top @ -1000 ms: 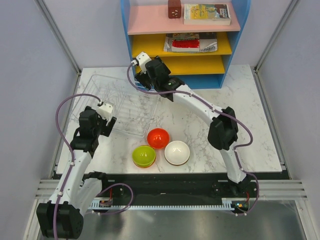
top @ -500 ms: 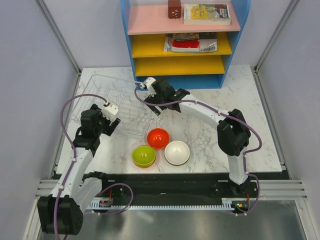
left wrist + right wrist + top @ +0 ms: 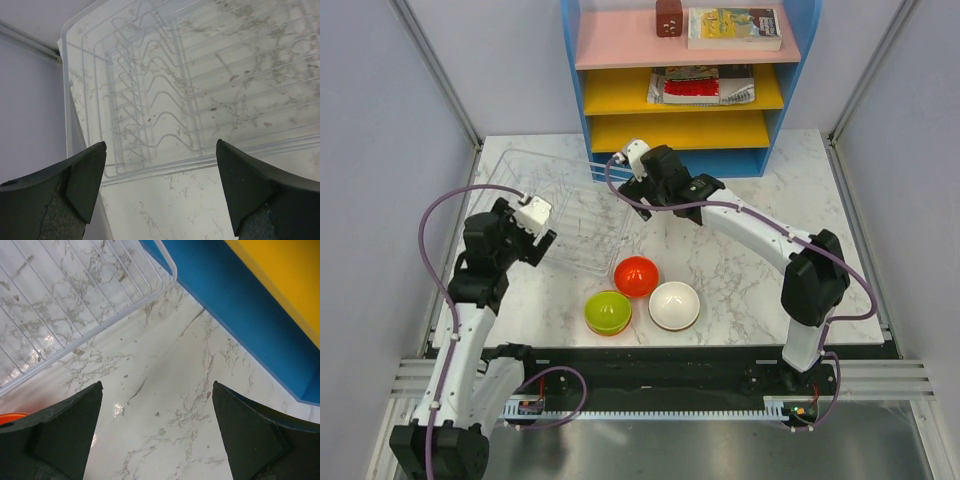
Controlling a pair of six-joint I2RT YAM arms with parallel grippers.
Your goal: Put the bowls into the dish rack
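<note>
White wire dish rack on its clear plastic tray (image 3: 575, 215) holds no bowl at the table's far left. The glossy red plastic bowl (image 3: 636, 276), lime-green bowl (image 3: 607, 311) and white bowl (image 3: 674, 305) sit clustered just near of it. The right gripper (image 3: 156, 387) has swung from the rack's far corner towards them, while the left gripper (image 3: 160, 150) has barely shifted over the rack's near left edge. Both have jaws spread wide and hold nothing, so a first pickup seems next.

A white marbled table (image 3: 800, 270) is seen, on which a white wire dish rack (image 3: 560, 215) in a clear tray is set. Just beside the rack's near right corner a red bowl (image 3: 636, 276) is placed. Nearer than the rack, in front of the red bowl, a lime green bowl (image 3: 608, 311) and a white bowl (image 3: 674, 305) are laid side by side. Past the rack's far right corner a blue shelf unit (image 3: 745, 160) is stood.
</note>
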